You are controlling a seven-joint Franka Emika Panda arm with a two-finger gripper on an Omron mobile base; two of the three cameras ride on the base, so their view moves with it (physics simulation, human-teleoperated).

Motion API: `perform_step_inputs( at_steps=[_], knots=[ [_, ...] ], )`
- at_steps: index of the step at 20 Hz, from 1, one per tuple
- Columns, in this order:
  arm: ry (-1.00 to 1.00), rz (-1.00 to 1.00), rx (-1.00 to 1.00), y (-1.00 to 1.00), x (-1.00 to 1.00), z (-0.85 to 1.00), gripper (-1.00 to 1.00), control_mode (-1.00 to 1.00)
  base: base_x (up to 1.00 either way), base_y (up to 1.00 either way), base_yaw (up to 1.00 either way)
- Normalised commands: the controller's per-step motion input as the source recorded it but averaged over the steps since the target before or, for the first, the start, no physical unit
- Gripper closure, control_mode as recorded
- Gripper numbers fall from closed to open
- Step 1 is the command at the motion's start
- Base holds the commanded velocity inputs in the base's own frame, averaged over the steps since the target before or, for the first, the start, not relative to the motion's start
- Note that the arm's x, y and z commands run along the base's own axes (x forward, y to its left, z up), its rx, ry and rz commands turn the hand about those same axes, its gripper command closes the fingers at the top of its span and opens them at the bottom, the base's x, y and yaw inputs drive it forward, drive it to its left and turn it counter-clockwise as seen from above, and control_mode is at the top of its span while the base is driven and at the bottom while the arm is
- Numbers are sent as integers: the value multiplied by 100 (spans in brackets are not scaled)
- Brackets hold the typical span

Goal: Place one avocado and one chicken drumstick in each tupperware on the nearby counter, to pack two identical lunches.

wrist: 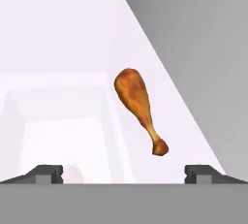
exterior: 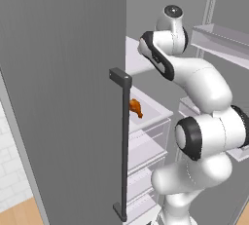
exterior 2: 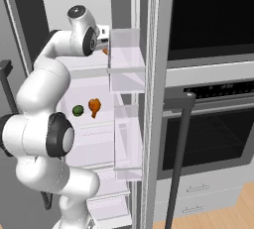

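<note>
Left base view: white arm [exterior: 204, 87] reaching into the open fridge, past the grey door [exterior: 63, 87] with its dark handle [exterior: 124, 146]. A chicken drumstick [exterior: 135, 107] lying on a white shelf [exterior: 153, 114], partly behind the handle.

Right base view: on a middle shelf, an avocado [exterior 2: 78, 110] just beside a drumstick [exterior 2: 94, 106]. Higher up, a bit of another drumstick [exterior 2: 105, 51] near the hand.

Hand view: gripper [wrist: 124, 173] with fingers [wrist: 46, 173] spread wide, holding nothing. Upper drumstick [wrist: 139, 106] lying on the white shelf ahead of the gap, fat end far, thin bone end near, closer to the right finger.
</note>
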Motion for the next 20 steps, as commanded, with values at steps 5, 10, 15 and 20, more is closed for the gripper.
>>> perform_step_inputs(
  at_steps=[5,10,15,20],
  knots=[
    [1,-1,0,-3,52,-47,-100,-100,0,0,0],
    [0,0,3,-3,46,-4,-100,-100,0,0,0],
    [0,0,2,-4,49,0,-100,-100,0,0,0],
    [1,0,1,-1,46,-15,-100,-100,0,0,0]
  ],
)
